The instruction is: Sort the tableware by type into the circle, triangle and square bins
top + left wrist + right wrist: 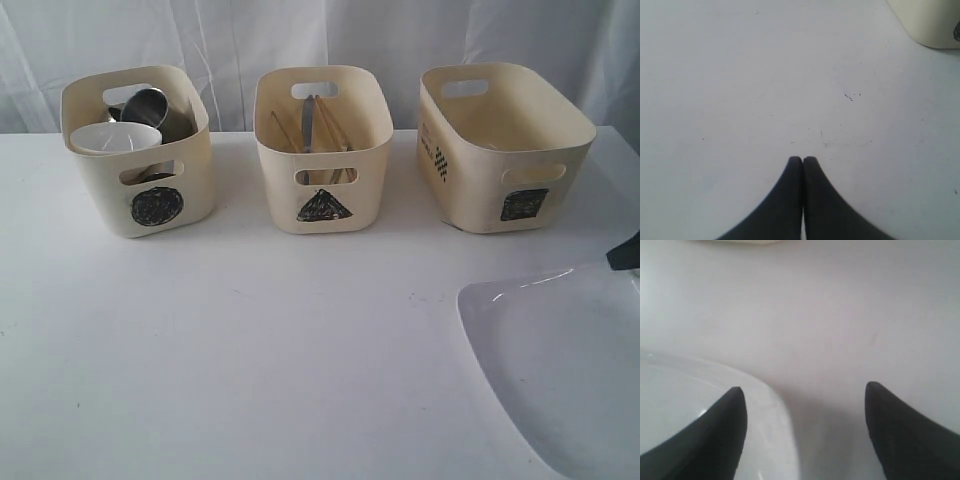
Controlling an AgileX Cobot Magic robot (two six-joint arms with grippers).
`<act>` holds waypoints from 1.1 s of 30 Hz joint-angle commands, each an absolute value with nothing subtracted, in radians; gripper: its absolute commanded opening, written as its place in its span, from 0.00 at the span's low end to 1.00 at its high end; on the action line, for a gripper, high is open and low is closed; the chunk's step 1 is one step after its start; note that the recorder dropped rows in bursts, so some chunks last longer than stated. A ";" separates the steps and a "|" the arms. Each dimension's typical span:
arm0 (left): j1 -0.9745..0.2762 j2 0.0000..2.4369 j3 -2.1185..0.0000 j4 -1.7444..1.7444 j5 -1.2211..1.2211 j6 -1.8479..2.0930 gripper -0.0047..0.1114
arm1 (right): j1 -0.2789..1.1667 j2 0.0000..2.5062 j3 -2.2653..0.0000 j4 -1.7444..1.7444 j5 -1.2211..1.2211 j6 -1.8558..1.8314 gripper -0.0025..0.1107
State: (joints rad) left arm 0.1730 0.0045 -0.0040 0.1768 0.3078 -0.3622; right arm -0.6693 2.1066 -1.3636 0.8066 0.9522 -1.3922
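Right gripper (805, 387): jaws are spread wide and nothing is held; one finger is seen over the rim of the white plate (680, 395).
Left gripper (803, 159): jaws are pressed together, empty, above the bare table (740, 75).
White plate: laid on the table, in front of the square bin (470, 190).
Circle bin (105, 195): a white bowl (113, 138) and a steel mug (150, 105) are held.
Triangle bin (275, 190): cutlery (310, 125) and chopsticks (285, 130) are stood inside.
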 commanded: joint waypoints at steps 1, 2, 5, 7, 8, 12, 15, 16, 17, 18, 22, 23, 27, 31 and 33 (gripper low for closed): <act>0.173 0.000 0.000 0.173 0.312 -0.362 0.04 | -0.679 2.113 -1.360 0.871 1.021 -1.301 0.58; 0.173 0.000 0.000 0.173 0.312 -0.362 0.04 | -0.679 2.113 -1.360 0.870 1.021 -1.274 0.58; 0.173 0.000 0.000 0.173 0.312 -0.362 0.04 | -0.679 2.111 -1.360 0.854 1.030 -1.261 0.58; 0.173 0.000 0.000 0.173 0.312 -0.362 0.04 | -0.679 2.111 -1.360 0.835 1.030 -1.325 0.58; 0.173 0.000 0.000 0.173 0.312 -0.362 0.04 | -0.679 2.117 -1.360 0.829 1.030 -1.471 0.58; 0.173 0.000 0.000 0.173 0.312 -0.362 0.04 | -0.679 2.202 -1.360 0.831 1.039 -1.779 0.57; 0.173 0.000 0.000 0.173 0.312 -0.362 0.04 | -0.679 2.248 -1.360 0.826 1.041 -1.836 0.48; 0.173 0.000 0.000 0.173 0.312 -0.362 0.04 | -0.679 2.273 -1.360 0.821 1.058 -1.836 0.42; 0.173 0.000 0.000 0.173 0.312 -0.362 0.04 | -0.679 2.294 -1.360 0.800 1.084 -1.853 0.34; 0.173 0.000 0.000 0.173 0.312 -0.362 0.04 | -0.679 2.302 -1.360 0.780 1.094 -1.861 0.30; 0.173 0.000 0.000 0.173 0.312 -0.362 0.04 | -0.679 2.314 -1.360 0.715 1.092 -1.856 0.03; 0.173 0.000 0.000 0.173 0.312 -0.362 0.04 | -0.679 2.314 -1.360 0.724 1.102 -1.856 0.02; 0.173 0.000 0.000 0.173 0.312 -0.362 0.04 | -0.674 2.314 -1.360 0.745 1.189 -1.843 0.02; 0.173 0.000 0.000 0.173 0.312 -0.362 0.04 | -0.663 2.314 -1.360 0.706 1.220 -1.738 0.02; 0.173 0.000 0.000 0.173 0.312 -0.362 0.04 | -0.654 2.314 -1.360 0.671 1.200 -1.721 0.04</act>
